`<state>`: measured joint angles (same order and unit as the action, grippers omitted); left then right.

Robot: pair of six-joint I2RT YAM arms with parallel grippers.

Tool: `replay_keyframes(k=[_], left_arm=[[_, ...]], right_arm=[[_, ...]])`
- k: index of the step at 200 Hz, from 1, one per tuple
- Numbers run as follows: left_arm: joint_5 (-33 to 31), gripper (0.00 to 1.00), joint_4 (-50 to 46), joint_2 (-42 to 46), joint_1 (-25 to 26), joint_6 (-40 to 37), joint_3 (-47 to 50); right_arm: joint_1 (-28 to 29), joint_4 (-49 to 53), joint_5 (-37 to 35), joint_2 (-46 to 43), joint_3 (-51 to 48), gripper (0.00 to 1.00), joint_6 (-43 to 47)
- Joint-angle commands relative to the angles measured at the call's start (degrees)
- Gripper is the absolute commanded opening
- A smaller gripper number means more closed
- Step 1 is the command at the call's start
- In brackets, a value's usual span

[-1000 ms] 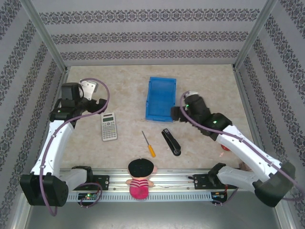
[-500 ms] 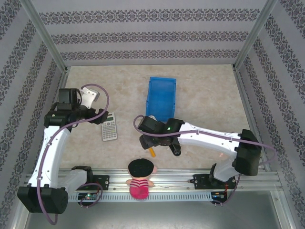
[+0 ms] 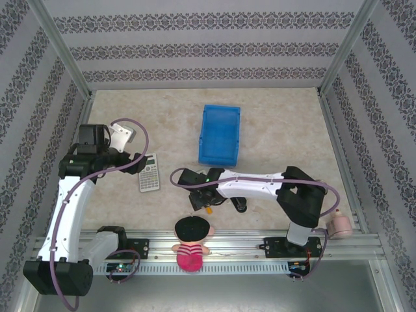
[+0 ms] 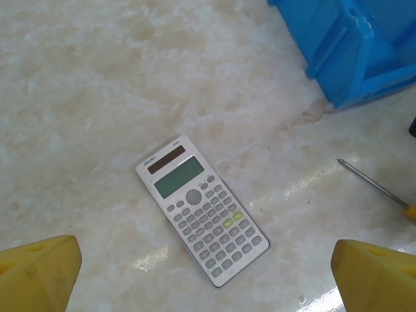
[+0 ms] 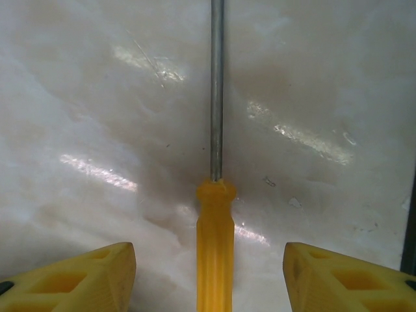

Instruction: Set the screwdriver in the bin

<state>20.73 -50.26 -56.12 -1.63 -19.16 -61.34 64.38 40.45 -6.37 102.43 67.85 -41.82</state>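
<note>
Right claw (image 5: 209, 276): spread, one finger on each side of the screwdriver (image 5: 216, 195) handle, clear of it. Screwdriver: flat on the tabletop (image 5: 97, 97), apart from the bin (image 3: 220, 133), on its near side. Left claw (image 4: 208, 279): spread, above a calculator (image 4: 201, 209).

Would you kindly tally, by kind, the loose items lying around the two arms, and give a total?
Screwdriver: 1
Blue bin: 1
Calculator: 1
Black stapler, partly hidden: 1
Doll: 1
Pink rounded object, kind unclear: 1
Total: 6
</note>
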Motion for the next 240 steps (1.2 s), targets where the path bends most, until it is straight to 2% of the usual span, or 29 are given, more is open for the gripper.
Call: replay_keyframes(k=[1, 57, 100, 151, 181, 240], left_arm=[[-0.5, 0.99, -2.2, 1.0, -0.4, -1.2, 0.7], [-0.5, 0.99, -2.0, 0.9, -0.4, -1.4, 1.7], [-0.2, 0.99, -1.5, 0.9, -0.4, -1.2, 2.5], [-0.1, 0.99, -1.5, 0.5, -0.4, -1.2, 2.1], [0.0, 0.99, -1.3, 0.2, -0.4, -1.0, 1.8], [0.0, 0.99, -1.2, 0.4, -0.4, -0.4, 1.4]], right_arm=[[0.3, 0.4, -1.1, 2.8, 2.5, 0.62, 0.3], [0.0, -0.4, -2.3, 7.2, 1.8, 0.61, 0.2], [-0.6, -1.8, -2.1, 8.8, 0.6, 0.55, -0.1], [-0.7, -2.5, -4.7, 7.7, -2.2, 0.44, -0.6], [-0.8, -3.3, -5.7, 6.4, -3.7, 0.31, -0.2], [-0.7, -3.7, -7.9, 4.4, -3.9, 0.23, 2.4]])
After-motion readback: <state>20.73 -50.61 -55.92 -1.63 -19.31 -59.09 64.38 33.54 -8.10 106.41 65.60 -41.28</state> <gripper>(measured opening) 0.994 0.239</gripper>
